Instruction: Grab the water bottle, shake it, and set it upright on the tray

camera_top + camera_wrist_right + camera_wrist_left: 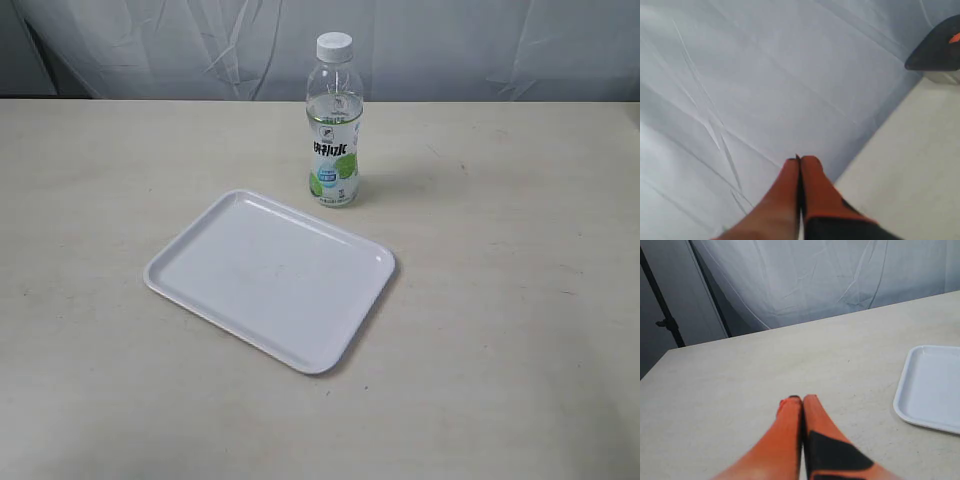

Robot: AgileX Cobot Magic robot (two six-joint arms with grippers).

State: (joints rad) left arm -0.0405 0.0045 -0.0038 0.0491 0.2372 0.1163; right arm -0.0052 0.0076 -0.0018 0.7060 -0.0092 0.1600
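Orange left gripper and right gripper are idling pressed together, empty; clear plastic water bottle is waiting upright just beyond white rectangular tray.

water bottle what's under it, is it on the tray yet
The water bottle stands upright on the bare table, just beyond the tray, not on it. Its base hides the spot beneath.

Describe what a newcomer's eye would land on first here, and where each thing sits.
The water bottle stands upright, capped, on the table just beyond the tray, which lies flat mid-table. The left gripper and right gripper, orange-fingered, are shut, holding nothing.
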